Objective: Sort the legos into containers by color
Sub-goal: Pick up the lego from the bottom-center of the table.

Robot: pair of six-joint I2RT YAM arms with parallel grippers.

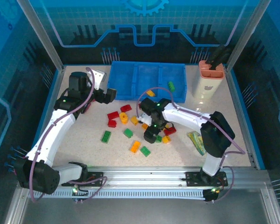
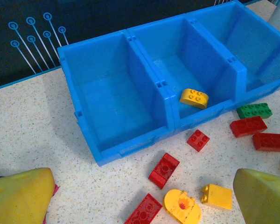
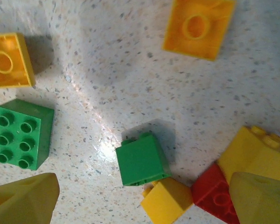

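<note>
Right claw (image 3: 142,185) hangs spread over a small green brick (image 3: 142,160); closing here could also catch the yellow brick (image 3: 167,199) just beside it.

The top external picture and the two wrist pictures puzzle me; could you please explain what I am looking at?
A left arm and a right arm are bolted at the near edge of the table. The top external picture looks down from above. Each wrist picture looks past that arm's own yellowish fingers. The left end effector hovers open before the blue bin, which has one orange-yellow brick in its middle compartment. The right end effector is open above a green brick. Red, green and orange-yellow bricks lie scattered on the table. Nothing is held.
</note>
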